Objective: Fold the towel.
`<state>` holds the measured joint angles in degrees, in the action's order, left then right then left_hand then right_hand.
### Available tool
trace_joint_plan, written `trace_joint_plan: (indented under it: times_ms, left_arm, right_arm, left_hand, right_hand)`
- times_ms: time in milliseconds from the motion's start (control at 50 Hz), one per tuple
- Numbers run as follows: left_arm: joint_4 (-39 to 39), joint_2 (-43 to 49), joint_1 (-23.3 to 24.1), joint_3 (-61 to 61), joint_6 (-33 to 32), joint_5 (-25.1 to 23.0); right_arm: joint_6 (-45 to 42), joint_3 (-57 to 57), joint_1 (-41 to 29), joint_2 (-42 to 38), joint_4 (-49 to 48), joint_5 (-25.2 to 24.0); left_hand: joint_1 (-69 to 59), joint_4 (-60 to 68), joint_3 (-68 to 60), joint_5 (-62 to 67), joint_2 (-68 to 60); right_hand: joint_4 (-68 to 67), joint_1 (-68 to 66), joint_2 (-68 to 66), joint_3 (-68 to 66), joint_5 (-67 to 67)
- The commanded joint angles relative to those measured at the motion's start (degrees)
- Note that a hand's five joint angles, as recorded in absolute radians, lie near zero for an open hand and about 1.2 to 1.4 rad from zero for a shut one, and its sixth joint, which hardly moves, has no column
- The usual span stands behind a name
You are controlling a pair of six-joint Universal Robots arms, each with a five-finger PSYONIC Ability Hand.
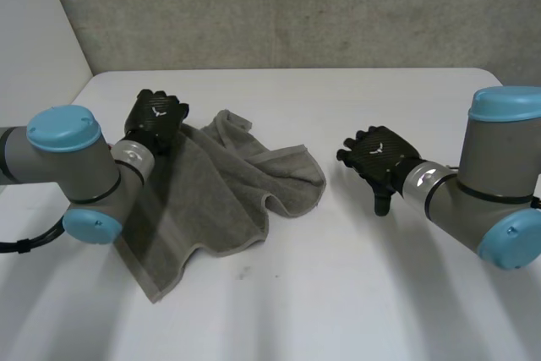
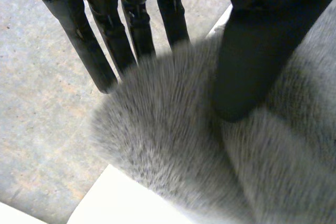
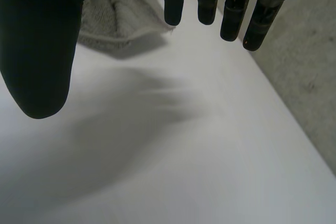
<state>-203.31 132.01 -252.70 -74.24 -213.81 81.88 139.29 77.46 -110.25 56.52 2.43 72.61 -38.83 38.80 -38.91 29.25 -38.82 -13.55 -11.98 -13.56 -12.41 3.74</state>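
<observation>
Pinching a corner of the towel (image 1: 228,188) is the left hand (image 1: 156,120); the right hand (image 1: 380,158) hovers slack above the worktop (image 1: 355,293).

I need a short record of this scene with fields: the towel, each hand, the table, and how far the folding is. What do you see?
object: grey terry towel, crumpled, no neat fold yet
surface: white table, the towel lies on it
left: left hand at the towel's far left edge, cloth pinched between thumb and straight fingers
right: right hand open over bare table, apart from the towel
stage: fold not yet made
</observation>
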Motion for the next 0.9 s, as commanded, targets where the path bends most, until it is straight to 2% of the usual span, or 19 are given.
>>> trace_joint_plan:
  times_ms: [20, 140, 240, 280, 340, 380, 400, 440, 460, 500, 720, 900]
  left_arm:
    - [3.18, -5.36, 1.25, -5.21, 0.59, 0.21]
    - [9.95, -11.87, 3.80, -10.22, 1.64, 1.01]
    - [15.49, -17.31, 3.97, -13.39, 7.62, 3.99]
    - [19.60, -20.29, 4.06, -14.70, 14.35, 7.23]
    - [21.99, -21.80, 4.06, -15.32, 18.34, 8.83]
    - [26.80, -24.16, 4.24, -16.46, 26.56, 11.63]
    - [26.82, -24.17, 4.24, -16.46, 26.60, 11.64]
    - [30.59, -26.62, 4.76, -18.12, 34.21, 13.39]
    - [30.60, -26.63, 4.77, -18.13, 34.25, 13.40]
    - [32.70, -28.73, 5.90, -20.49, 38.98, 14.27]
    - [32.80, -29.62, 13.46, -25.69, 41.90, 16.82]
    - [30.69, -27.25, 13.99, -26.48, 41.90, 19.29]
  right_arm:
    - [1.77, -1.34, -1.99, -0.97, -6.72, -2.11]
    - [2.74, -6.43, -2.08, -6.06, -7.27, -8.53]
    - [2.13, -9.60, -2.08, -10.02, -7.09, -10.38]
    - [2.04, -10.40, -2.08, -10.99, -7.09, -10.65]
    - [0.99, -11.97, -2.08, -13.01, -7.09, -11.09]
    - [-0.16, -12.60, -2.08, -13.89, -7.00, -11.18]
    - [-1.72, -12.94, -2.08, -14.68, -7.00, -11.26]
    - [-3.32, -13.21, -2.08, -15.39, -7.00, -11.53]
    - [-4.98, -13.47, -2.08, -16.09, -7.09, -11.79]
    - [-6.40, -13.65, -2.08, -16.53, -7.18, -12.14]
    - [-8.07, -14.88, -2.08, -18.20, -7.53, -14.34]
    - [-8.07, -16.72, -2.16, -19.87, -8.58, -14.60]
  left_hand:
    - [19.37, -19.33, 19.44, -19.78, 19.36]
    - [24.75, -24.71, 24.82, -25.16, 24.74]
    - [24.92, -24.88, 24.99, -25.33, 24.91]
    - [24.25, -24.21, 24.32, -24.66, 24.24]
    - [23.74, -23.70, 23.81, -24.15, 23.73]
    - [22.74, -22.70, 22.81, -23.15, 22.73]
    - [22.73, -22.69, 22.80, -23.15, 22.72]
    - [20.39, -20.35, 20.46, -20.80, 20.38]
    - [20.38, -20.34, 20.45, -20.79, 20.37]
    - [20.04, -20.00, 20.11, -20.45, 20.03]
    - [19.20, -19.16, 19.27, -19.61, 19.19]
    - [19.20, -19.16, 19.27, -19.61, 19.19]
  right_hand:
    - [1.12, -0.44, 1.14, -0.02, -1.32]
    - [-6.11, -7.67, -6.09, -7.25, 5.91]
    - [-12.33, -13.89, -12.31, -13.47, 12.13]
    - [-12.85, -14.42, -12.84, -13.99, 12.66]
    - [-14.36, -15.92, -14.34, -15.50, 14.16]
    - [-14.87, -16.43, -14.85, -16.01, 14.67]
    - [-15.54, -17.10, -15.52, -16.68, 15.34]
    - [-16.89, -18.45, -16.87, -18.03, 16.69]
    - [-17.89, -19.45, -17.87, -19.03, 17.69]
    - [-18.74, -20.30, -18.72, -19.88, 18.54]
    - [-24.97, -26.53, -24.95, -26.11, 24.77]
    - [-27.82, -29.38, -27.80, -28.96, 27.62]
